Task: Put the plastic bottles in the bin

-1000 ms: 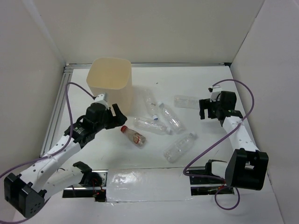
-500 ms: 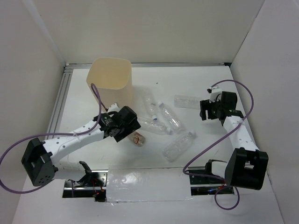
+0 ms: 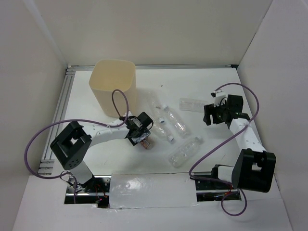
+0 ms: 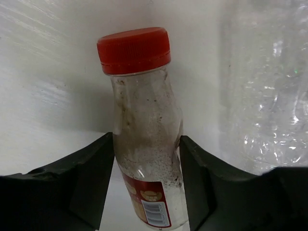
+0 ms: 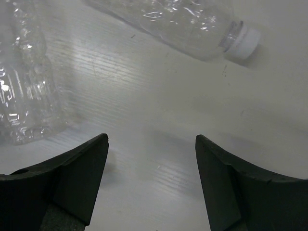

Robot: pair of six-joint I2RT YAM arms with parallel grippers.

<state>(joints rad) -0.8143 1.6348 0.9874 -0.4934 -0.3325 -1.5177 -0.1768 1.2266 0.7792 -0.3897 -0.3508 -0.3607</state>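
The red-capped bottle (image 4: pixel 144 144) with an orange-red label lies on the white table, partly showing under my left gripper in the top view (image 3: pixel 146 144). My left gripper (image 4: pixel 147 139) is closing on its body, with a finger on each side; it also shows in the top view (image 3: pixel 142 134). The cream bin (image 3: pixel 114 86) stands upright at the back left. Several clear white-capped bottles lie on the table: (image 3: pixel 155 103), (image 3: pixel 175 121), (image 3: pixel 185 151), (image 3: pixel 192 103). My right gripper (image 3: pixel 209 118) is open and empty over bare table (image 5: pixel 151 139), near a capped bottle (image 5: pixel 187 21).
White walls enclose the table on three sides. Another clear bottle (image 5: pixel 24 96) lies at the left of the right wrist view. A clear bottle (image 4: pixel 269 96) lies right beside the red-capped one. A metal rail (image 3: pixel 60 115) runs along the left edge.
My left arm swung right from beside the bin and came down over the red-capped bottle, and its fingers are now closing on it. My right gripper shifted only slightly.
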